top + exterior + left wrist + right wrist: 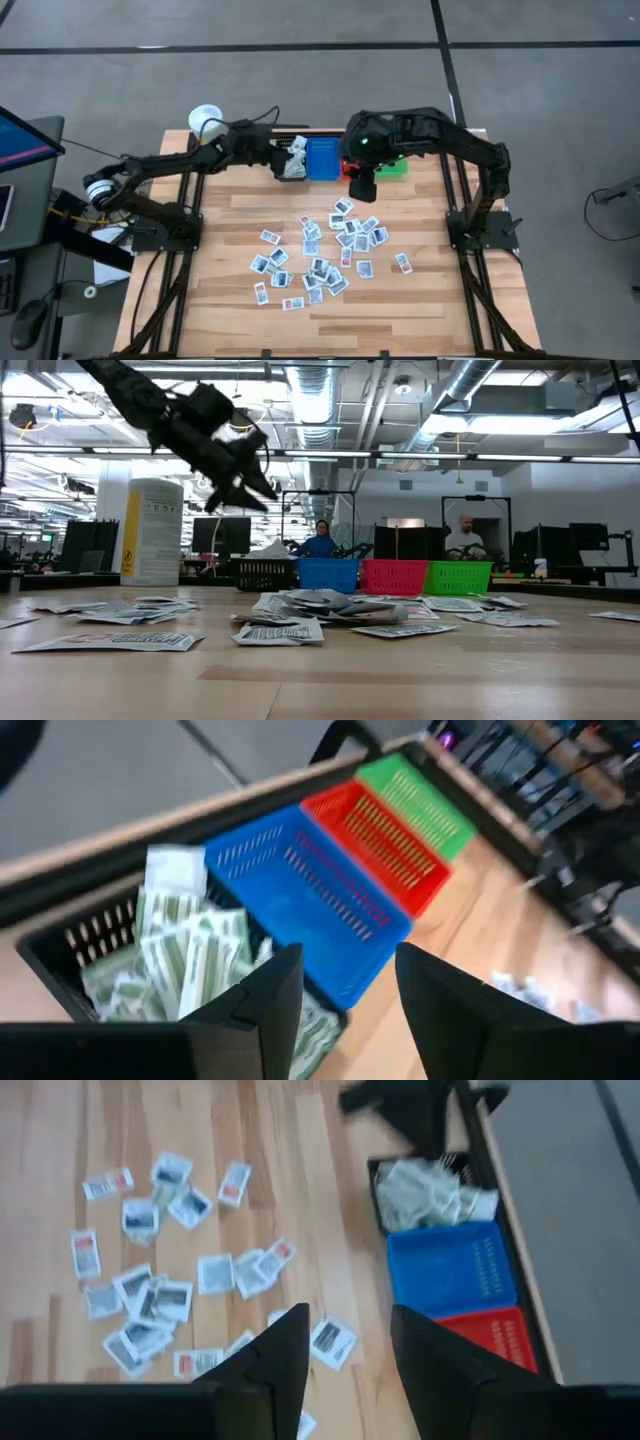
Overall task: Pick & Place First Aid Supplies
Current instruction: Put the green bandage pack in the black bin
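- The left claw (283,157) hangs over the black bin (291,160) at the table's far edge, fingers (262,1003) parted and grasping nothing.
- That black bin (60,945) holds a heap of white packets with green marks (190,955).
- Next along the row stand the blue bin (322,158), the red bin (385,845) and the green bin (425,802), side by side and touching.
- The right claw (361,186) hovers near the red bin, fingers (280,1355) spread, empty.
- The first aid packets (325,250) lie scattered flat on the wooden table (440,300), mid-table, well apart from the bins.
- A white tub with a yellow label (150,532) stands at the far left corner.
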